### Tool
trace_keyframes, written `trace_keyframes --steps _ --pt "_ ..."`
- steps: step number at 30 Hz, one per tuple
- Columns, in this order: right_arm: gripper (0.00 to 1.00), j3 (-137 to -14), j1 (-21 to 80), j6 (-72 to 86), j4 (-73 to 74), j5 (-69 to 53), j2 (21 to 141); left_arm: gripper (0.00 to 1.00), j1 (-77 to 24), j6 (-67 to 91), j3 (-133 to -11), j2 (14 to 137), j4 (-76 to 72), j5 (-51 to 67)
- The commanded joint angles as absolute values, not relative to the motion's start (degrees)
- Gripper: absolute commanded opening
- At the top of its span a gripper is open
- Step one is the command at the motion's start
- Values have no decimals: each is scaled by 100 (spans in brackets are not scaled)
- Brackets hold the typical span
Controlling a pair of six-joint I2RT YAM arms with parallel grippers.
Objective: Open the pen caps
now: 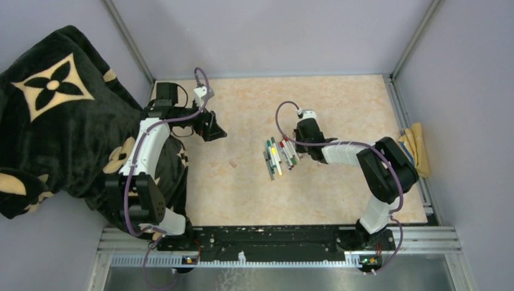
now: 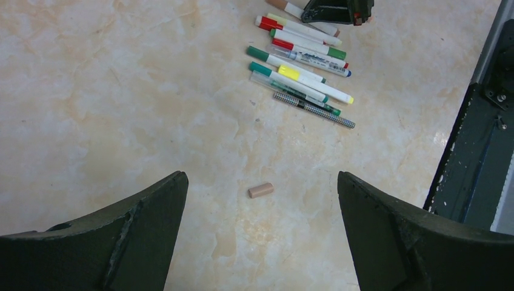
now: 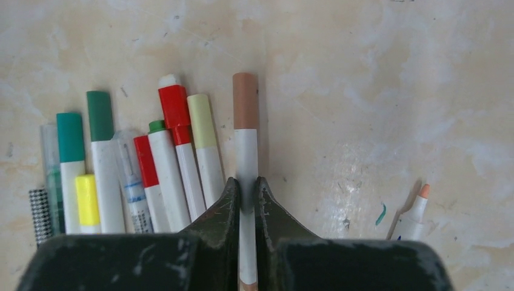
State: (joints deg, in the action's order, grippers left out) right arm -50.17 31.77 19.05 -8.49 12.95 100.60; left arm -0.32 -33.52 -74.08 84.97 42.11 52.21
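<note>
Brown-capped pen point(image 3: 246, 157): smooth white plastic barrel, matte cylindrical brown cap point(image 3: 245, 100) still on, just beside row of pens point(image 1: 279, 156) mid-table. Right gripper point(image 3: 246, 189) clamped on its barrel. Left gripper point(image 2: 260, 177) spread wide, holding nothing, above loose tan cap point(image 2: 260, 190) on glossy marbled beige table point(image 2: 121, 91).

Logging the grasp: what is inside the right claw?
The right claw pinches a white pen by its barrel; its brown cap sticks out ahead. The claw hides what lies beneath.
</note>
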Motion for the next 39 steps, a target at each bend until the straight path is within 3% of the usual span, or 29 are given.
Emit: trace_keyframes --steps 1,6,17,27,39 --pt "0 -5072 3146 1800 -646 973 9367 99 -37 -3795 -7382 8523 4471 5604" --pt "0 -5343 2971 1830 -375 -342 8794 99 -100 -4993 -7133 8405 4893 6336" --pt "0 -5988 3013 2126 373 -4088 8907 99 -1046 -6919 -6699 8336 5342 5758" --pt "0 -6272 3706 2685 -247 -5430 9489 96 -1890 -7667 -6538 7977 5660 5359" --pt "0 -6435 3801 3219 -848 -5839 9917 73 -2394 -7668 -6085 7832 5353 4504"
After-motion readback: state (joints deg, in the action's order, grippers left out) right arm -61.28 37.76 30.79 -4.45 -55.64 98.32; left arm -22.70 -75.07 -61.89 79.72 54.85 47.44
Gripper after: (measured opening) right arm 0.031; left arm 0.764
